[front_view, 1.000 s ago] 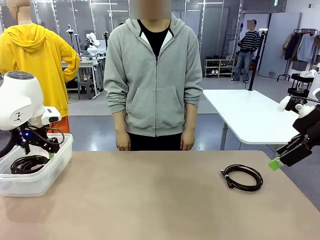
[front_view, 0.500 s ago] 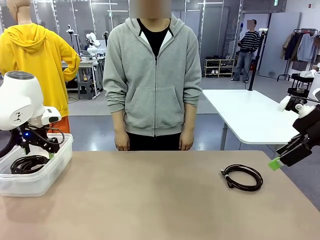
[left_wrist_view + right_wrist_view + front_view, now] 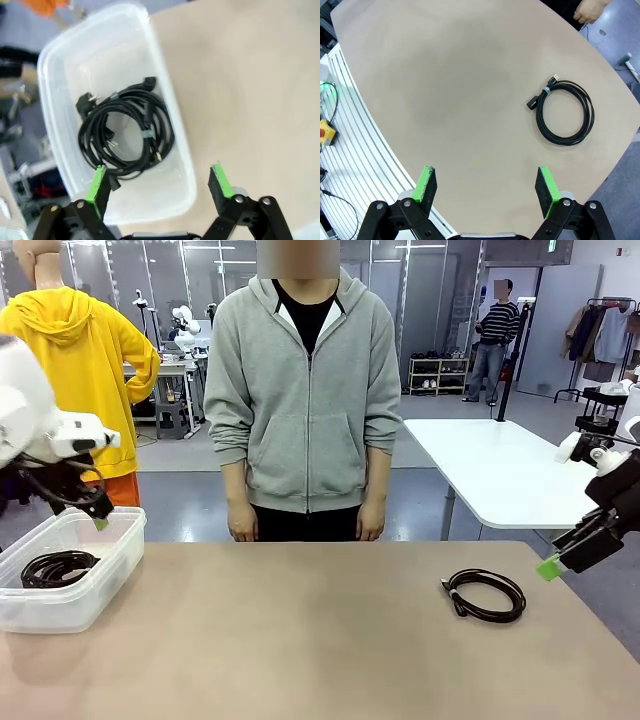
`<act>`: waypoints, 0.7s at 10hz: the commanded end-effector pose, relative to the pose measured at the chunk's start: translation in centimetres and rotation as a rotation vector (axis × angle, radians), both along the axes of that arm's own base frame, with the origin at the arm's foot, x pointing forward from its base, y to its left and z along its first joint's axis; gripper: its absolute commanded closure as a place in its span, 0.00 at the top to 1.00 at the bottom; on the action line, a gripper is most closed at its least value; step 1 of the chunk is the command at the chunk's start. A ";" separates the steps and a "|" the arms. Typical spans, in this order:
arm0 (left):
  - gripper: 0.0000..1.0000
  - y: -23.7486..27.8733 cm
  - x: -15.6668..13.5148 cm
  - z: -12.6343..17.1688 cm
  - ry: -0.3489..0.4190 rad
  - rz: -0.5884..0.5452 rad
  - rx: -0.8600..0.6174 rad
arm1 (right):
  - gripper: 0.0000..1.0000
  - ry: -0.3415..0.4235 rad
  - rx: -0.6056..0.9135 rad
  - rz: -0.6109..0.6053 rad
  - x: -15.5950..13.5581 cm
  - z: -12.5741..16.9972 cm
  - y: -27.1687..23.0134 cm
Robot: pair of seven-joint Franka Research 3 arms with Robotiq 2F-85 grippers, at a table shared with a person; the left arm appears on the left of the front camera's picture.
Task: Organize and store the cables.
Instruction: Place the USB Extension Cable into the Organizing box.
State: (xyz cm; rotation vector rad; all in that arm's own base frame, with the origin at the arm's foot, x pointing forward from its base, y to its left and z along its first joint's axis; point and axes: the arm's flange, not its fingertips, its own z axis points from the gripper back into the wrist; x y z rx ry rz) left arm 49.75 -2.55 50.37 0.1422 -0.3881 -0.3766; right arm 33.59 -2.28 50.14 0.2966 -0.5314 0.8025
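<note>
While black coiled cables lie stored in the clear plastic tub [image 3: 172, 115] beneath the spread, empty left gripper [image 3: 159, 182], another black coil [image 3: 486, 594] waits on the tan tabletop [image 3: 300, 630], so the spread right gripper [image 3: 487, 187] looks due to descend and pinch it.

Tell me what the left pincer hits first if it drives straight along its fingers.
Probably the clear plastic bin: the open left pincer points down over its near end, towards the bin's floor beside the coiled black cables. Depth is unclear.
</note>
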 end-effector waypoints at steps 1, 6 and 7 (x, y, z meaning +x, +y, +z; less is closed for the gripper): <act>0.99 1.5 -7.6 2.5 -0.034 -0.239 -0.142 | 1.00 0.001 0.006 -0.026 0.2 0.2 0.2; 0.99 1.9 -16.0 2.8 -0.029 -0.363 -0.342 | 1.00 0.001 0.006 -0.026 0.2 0.2 0.2; 0.99 2.3 -16.1 2.7 -0.020 -0.373 -0.357 | 1.00 0.001 0.006 -0.026 0.2 0.2 0.2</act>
